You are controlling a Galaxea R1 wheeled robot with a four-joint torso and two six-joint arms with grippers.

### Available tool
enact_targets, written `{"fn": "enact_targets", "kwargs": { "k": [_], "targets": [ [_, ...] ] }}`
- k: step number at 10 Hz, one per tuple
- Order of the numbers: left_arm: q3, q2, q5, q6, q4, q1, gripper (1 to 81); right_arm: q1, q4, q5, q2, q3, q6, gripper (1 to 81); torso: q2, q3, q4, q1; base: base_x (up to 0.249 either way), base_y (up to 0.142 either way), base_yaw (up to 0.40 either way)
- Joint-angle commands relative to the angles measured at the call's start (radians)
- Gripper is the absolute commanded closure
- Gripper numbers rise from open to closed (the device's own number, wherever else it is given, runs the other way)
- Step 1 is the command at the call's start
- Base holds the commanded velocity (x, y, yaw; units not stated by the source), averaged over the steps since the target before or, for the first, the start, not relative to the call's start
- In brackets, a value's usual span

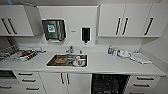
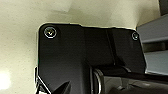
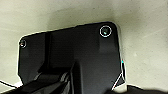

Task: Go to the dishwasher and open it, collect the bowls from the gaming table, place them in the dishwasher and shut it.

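We face the open dishwasher [image 1: 109,83], dark-mouthed under the surface [image 1: 112,65], right of centre; fingers' state: cannot tell.

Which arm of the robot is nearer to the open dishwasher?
Probably right, judged by side alone: the dishwasher lies right of the head view's middle, the right arm's side; the left arm's side faces the white doors.

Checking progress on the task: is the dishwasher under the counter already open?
Yes: the dishwasher, right of the sink, shows a dark open inside with racks rather than a closed front.
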Motion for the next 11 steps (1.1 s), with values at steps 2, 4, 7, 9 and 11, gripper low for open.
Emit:
{"fn": "enact_targets", "kwargs": {
  "k": [2, 4, 7, 9, 11],
  "targets": [
    [0.004, -0.012, 0.051, 0.0, -0.002, -0.044, 1.0, 0.063, -0.001, -0.07, -0.013, -0.005, -0.006, 1.0, 0.016, 0.0, 0.0, -0.01, 0.0, 0.0, 0.0],
    [0.004, -0.012, 0.051, 0.0, -0.002, -0.045, 1.0, 0.063, -0.001, -0.068, -0.013, -0.006, -0.006, 1.0, 0.031, 0.091, -0.02, -0.019, 0.0, 0.0, 0.0],
    [0.004, -0.012, 0.051, 0.0, -0.002, -0.046, 1.0, 0.063, -0.001, -0.068, -0.013, -0.008, -0.006, 1.0, 0.034, 0.101, -0.008, -0.02, 0.0, 0.0, 0.0],
    [0.004, -0.009, 0.051, 0.0, -0.002, -0.045, 1.0, 0.063, 0.0, -0.068, -0.011, -0.014, -0.005, 1.0, 0.033, 0.109, -0.014, -0.022, 0.0, 0.0, 0.0],
    [0.002, 0.002, 0.051, 0.005, 0.008, -0.041, 1.0, 0.06, -0.016, -0.068, 0.018, -0.063, -0.008, 1.0, 0.033, 0.117, -0.014, -0.022, 0.0, 0.0, 0.0]
  ]
}}
